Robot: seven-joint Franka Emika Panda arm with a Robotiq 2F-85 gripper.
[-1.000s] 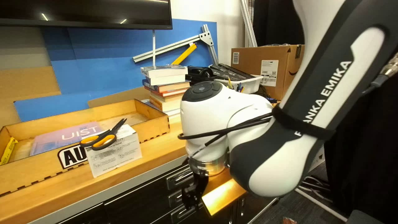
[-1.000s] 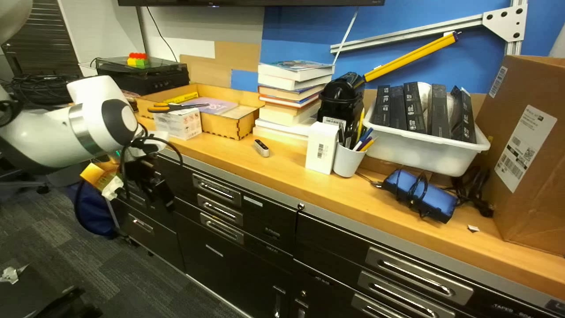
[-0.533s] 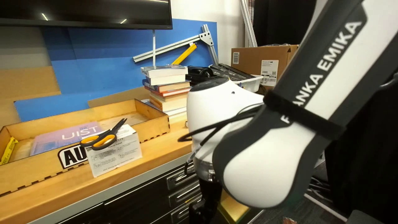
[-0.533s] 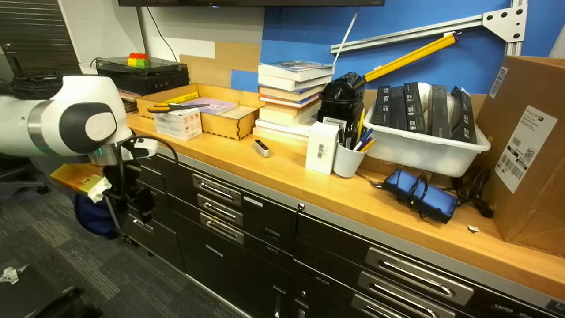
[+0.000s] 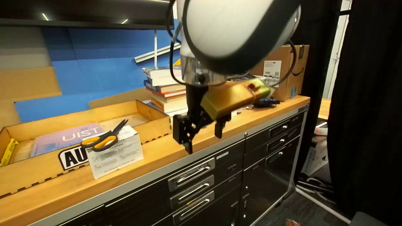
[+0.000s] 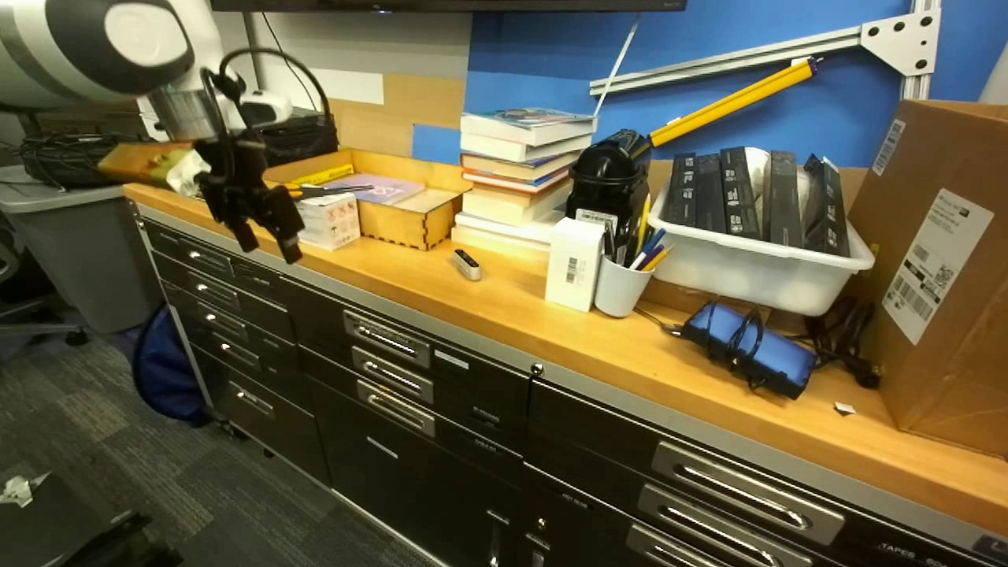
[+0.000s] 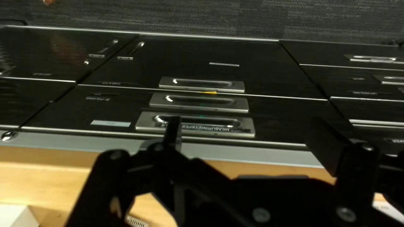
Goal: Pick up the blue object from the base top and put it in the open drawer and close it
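Note:
The small light-blue piece is hidden or out of view. The light-brown bench top runs above black drawer cabinets in both exterior views. My gripper hangs open and empty near the bench's front edge; it also shows in an exterior view beside the white box. In the wrist view, the fingers are wide apart with nothing between them. Beyond them, drawer fronts with stacked metal handles appear, including the "MEASURING TAPES" drawer. The visible drawers look shut.
White box with scissors on it. Wooden tray, book stack, small grey device, pen cup, white bin, cable-wrapped blue device and cardboard box also stand on the bench.
The arm has risen from low in front of the cabinets to the height of the bench edge. Drawer fronts that it covered now show. The objects on the bench have not moved.

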